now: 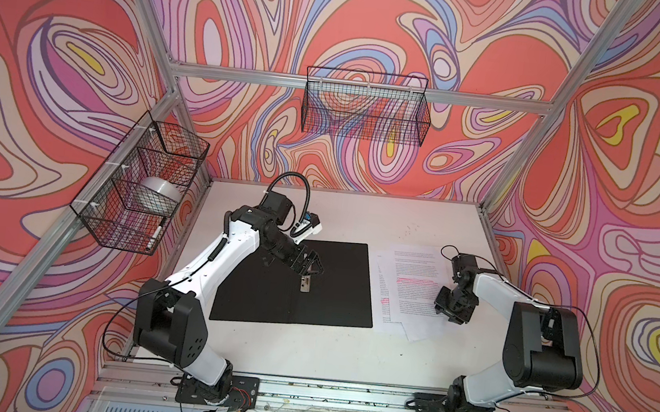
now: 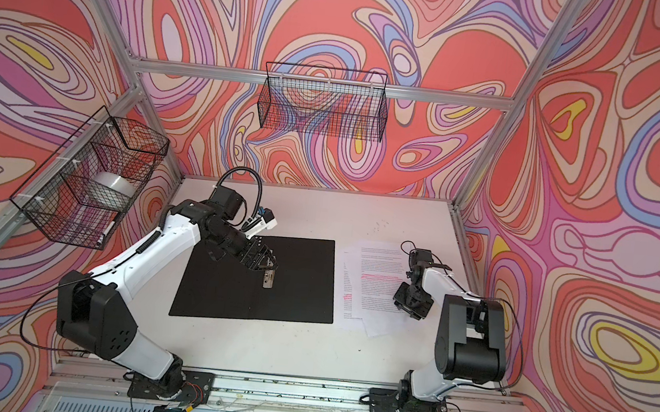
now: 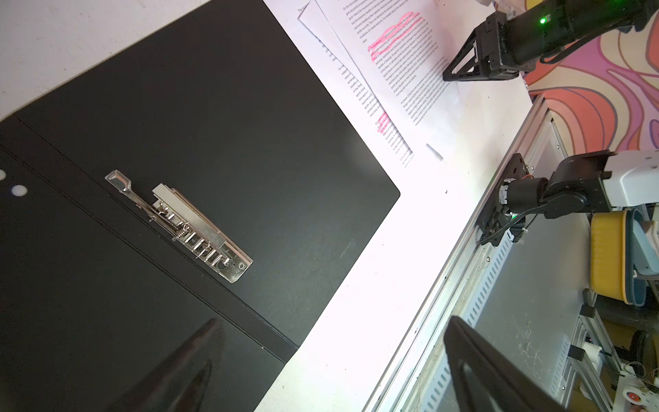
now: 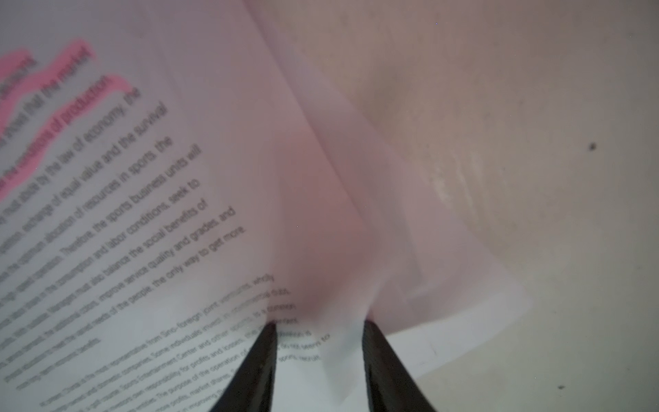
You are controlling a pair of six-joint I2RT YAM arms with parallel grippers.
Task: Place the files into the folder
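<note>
The folder [image 1: 331, 295] [image 2: 298, 295] lies open and flat on the table, black inside up, its metal clip [image 1: 305, 286] [image 3: 185, 228] by the spine. My left gripper [image 1: 312, 267] [image 3: 331, 356] hovers open above the clip, nothing between its fingers. The files [image 1: 412, 278] [image 2: 375, 274] [image 3: 403, 64], white printed sheets with pink highlighted lines, lie fanned to the right of the folder. My right gripper [image 1: 444, 311] [image 4: 319, 342] presses down on their right edge. Its jaws are partly closed, still apart, and a buckled ridge of the files [image 4: 342, 356] rises between them.
A wire basket [image 1: 138, 187] on the left wall holds a white bowl [image 1: 156, 193] and a marker [image 1: 154, 234]. Another wire basket [image 1: 366, 106] hangs on the back wall. The white table [image 1: 304, 359] ends in a metal rail at the front.
</note>
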